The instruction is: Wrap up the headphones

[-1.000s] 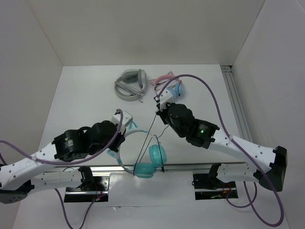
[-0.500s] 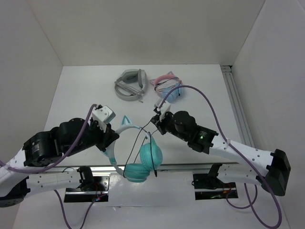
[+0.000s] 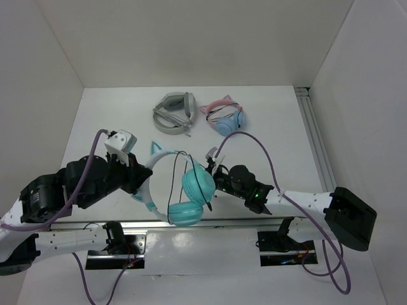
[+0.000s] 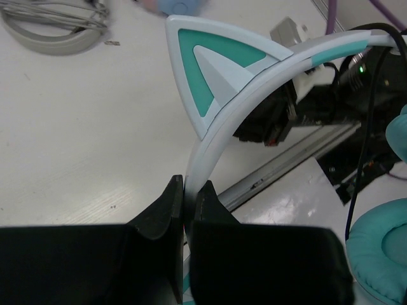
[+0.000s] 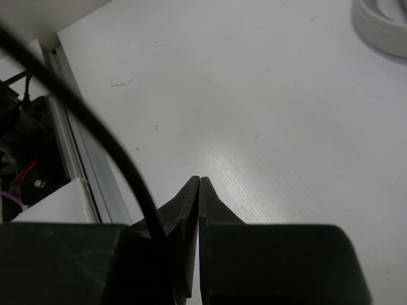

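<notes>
The teal headphones [image 3: 191, 194] hang above the table's near edge, with the two round cups stacked and the cat-ear headband [image 3: 152, 166] to their left. My left gripper [image 3: 141, 185] is shut on the pale headband [image 4: 254, 82] just below a cat ear [image 4: 210, 70]. The thin black cable [image 3: 173, 184] loops over the headband and cups. My right gripper [image 3: 213, 173] is just right of the upper cup. Its jaws are pressed shut [image 5: 200, 181], and the cable [image 5: 95, 121] runs down along its left finger.
Grey headphones [image 3: 173, 113] and pink-banded cat-ear headphones with light-blue cups [image 3: 226, 115] lie at the back of the table. A metal rail [image 3: 315, 140] runs along the right edge. Another rail [image 3: 127, 224] runs along the near edge by the arm bases.
My left gripper has swung the headphones left and back, turning them. My right gripper has come down toward the near edge. The cable now hangs in loops over the headphones.
</notes>
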### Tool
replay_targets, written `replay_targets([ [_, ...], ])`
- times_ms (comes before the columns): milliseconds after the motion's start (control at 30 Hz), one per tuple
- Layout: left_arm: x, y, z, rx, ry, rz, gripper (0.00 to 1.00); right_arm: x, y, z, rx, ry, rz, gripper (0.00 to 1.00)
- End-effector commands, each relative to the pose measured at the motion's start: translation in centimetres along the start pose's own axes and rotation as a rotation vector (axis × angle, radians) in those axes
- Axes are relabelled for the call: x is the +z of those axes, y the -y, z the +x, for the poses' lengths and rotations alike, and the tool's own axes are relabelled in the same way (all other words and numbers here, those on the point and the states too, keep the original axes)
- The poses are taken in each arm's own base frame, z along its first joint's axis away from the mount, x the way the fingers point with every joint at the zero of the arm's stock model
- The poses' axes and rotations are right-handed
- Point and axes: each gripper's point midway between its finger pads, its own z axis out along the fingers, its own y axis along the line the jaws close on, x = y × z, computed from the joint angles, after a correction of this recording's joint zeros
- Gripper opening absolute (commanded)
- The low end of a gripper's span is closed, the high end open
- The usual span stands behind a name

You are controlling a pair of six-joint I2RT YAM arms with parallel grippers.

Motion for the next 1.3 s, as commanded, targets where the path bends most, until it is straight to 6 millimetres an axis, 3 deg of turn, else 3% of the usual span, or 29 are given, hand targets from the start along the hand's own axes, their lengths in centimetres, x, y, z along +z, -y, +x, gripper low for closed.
replay_targets([
  [0,-1.2,-1.0,-4.7,-0.245,0.2,-0.083,0.0,0.4,-2.1,-2.8,0.063,0.145,-0.115,0.08],
  [100,-1.1,-2.8,-5.1,-0.312,0.249,-0.189,0.0,0.1,-2.6,-2.2,0.089,0.174,-0.148,0.08],
  [300,-1.1,-5.2,-5.3,-0.464,0.322,-0.339,0.0,-0.8,-5.6,-1.2,0.101,0.187,-0.215,0.08],
  [467,-0.5,-5.7,-5.8,-0.499,0.332,-0.426,0.0,-1.0,-7.6,0.1,0.093,0.16,-0.247,0.07],
  [667,-0.1,-5.7,-6.4,-0.512,0.338,-0.472,0.0,-1.2,-7.8,1.6,0.104,0.14,-0.244,0.07],
  [767,-0.4,-5.9,-6.6,-0.511,0.345,-0.48,0.0,-1.2,-8.1,2.8,0.111,0.112,-0.256,0.12],
  [1067,-0.6,-6.0,-6.7,-0.517,0.351,-0.475,0.0,-0.7,-8.7,2.8,0.118,0.111,-0.289,0.19],
  [1233,-0.6,-6.0,-6.7,-0.517,0.351,-0.475,0.0,-0.6,-9.5,3.9,0.115,0.088,-0.314,0.19],
  [1267,-0.5,-6.1,-6.4,-0.511,0.346,-0.48,0.0,-0.6,-9.5,3.9,0.115,0.088,-0.314,0.13],
])
